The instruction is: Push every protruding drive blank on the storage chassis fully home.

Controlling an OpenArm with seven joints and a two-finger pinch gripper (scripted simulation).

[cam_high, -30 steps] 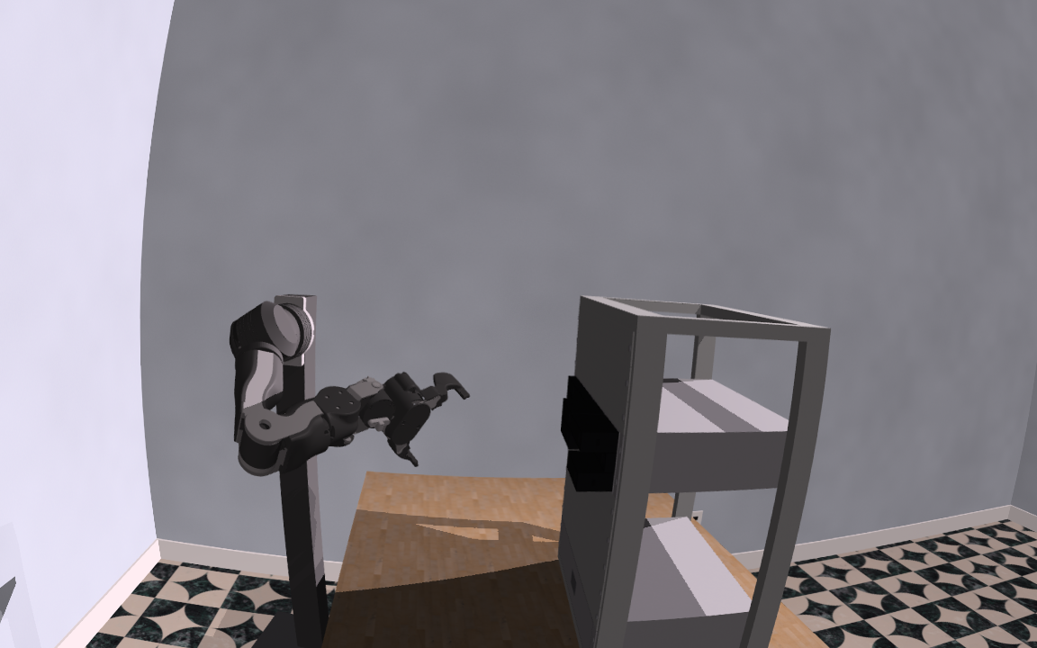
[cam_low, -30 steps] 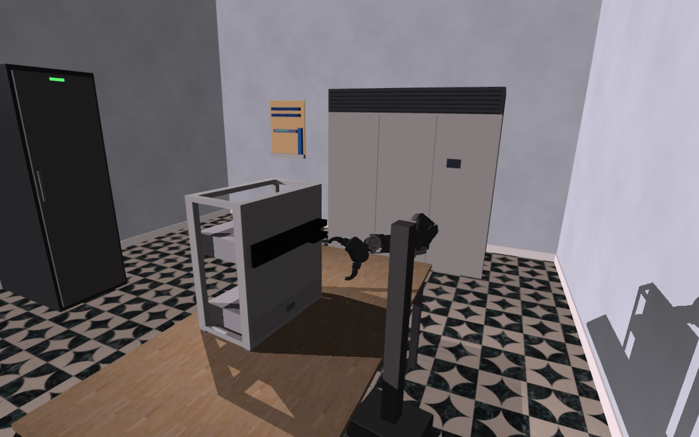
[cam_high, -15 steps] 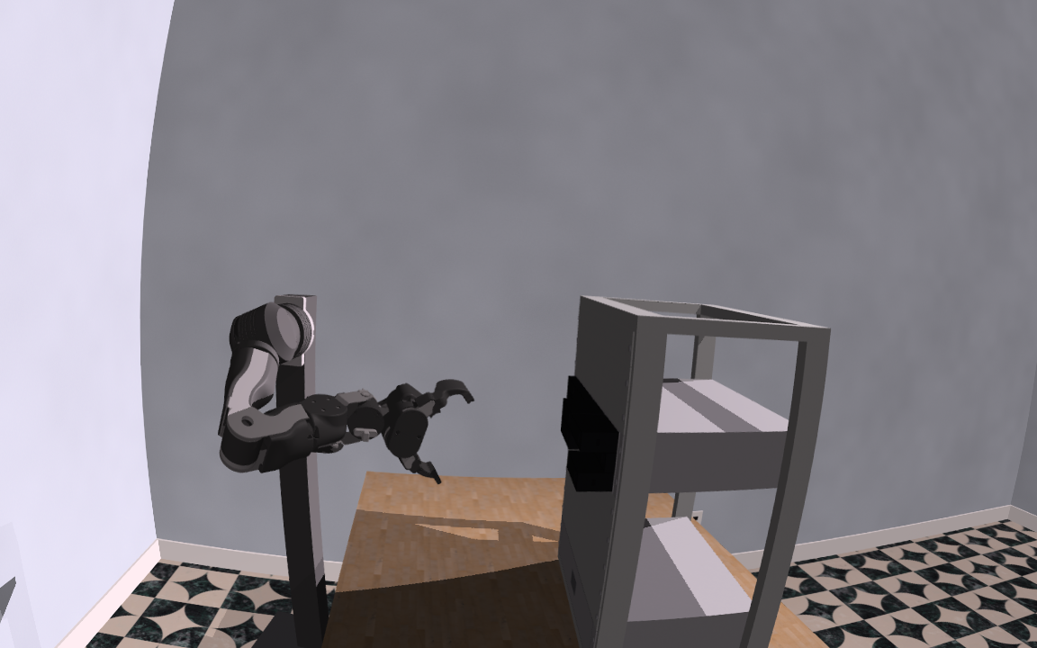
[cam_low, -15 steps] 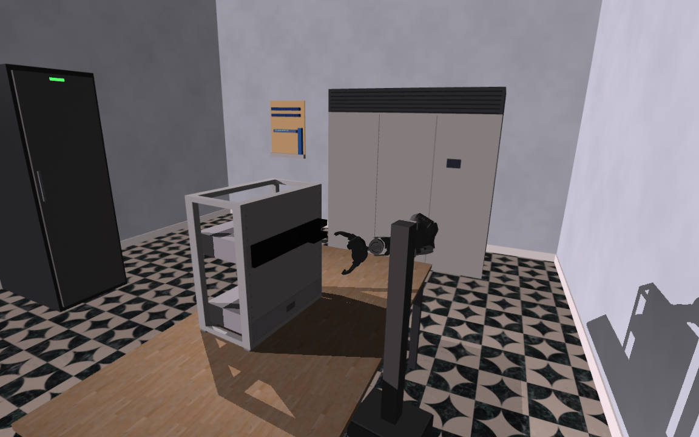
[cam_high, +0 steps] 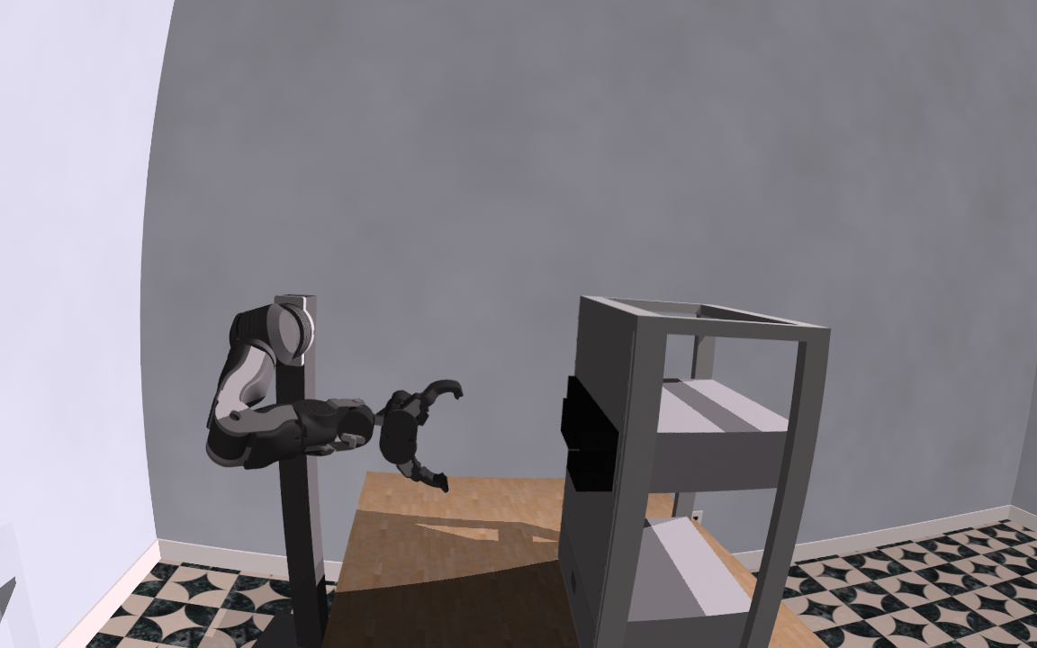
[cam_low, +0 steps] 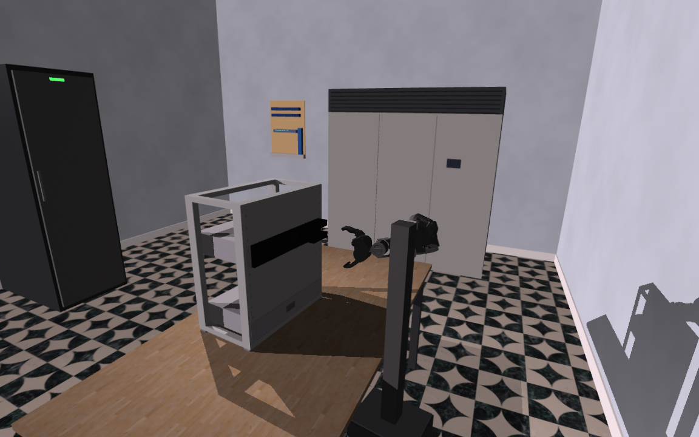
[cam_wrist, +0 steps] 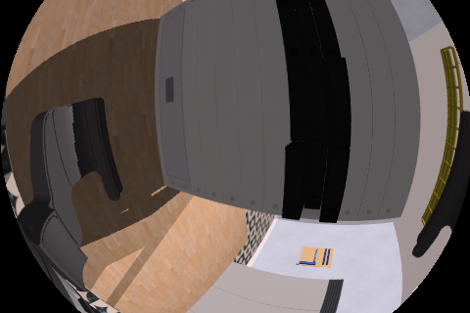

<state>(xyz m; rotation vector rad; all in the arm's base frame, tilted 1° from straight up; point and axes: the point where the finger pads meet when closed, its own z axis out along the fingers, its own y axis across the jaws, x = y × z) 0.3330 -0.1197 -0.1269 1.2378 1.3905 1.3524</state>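
The grey rack (cam_high: 691, 467) stands on the wooden table (cam_high: 457, 555). The black storage chassis front (cam_high: 589, 435) crosses its face at mid height and also shows in the exterior view (cam_low: 287, 241) and the wrist view (cam_wrist: 313, 98). More than one blank (cam_low: 317, 228) towards the end of the band nearest the beige cabinet stands out from the rest. In the wrist view they are towards the band's lower end. I cannot tell the single rows apart. My gripper (cam_high: 450, 437) is open and empty. It faces the chassis front with a clear gap to it, and also shows in the exterior view (cam_low: 345, 247).
The arm's black post (cam_low: 398, 320) stands at the table's edge. A beige cabinet (cam_low: 414, 179) stands behind the table and a tall black cabinet (cam_low: 42, 184) at the left. My finger edges frame the wrist view, one on the left (cam_wrist: 98, 156) and one on the right (cam_wrist: 434, 229).
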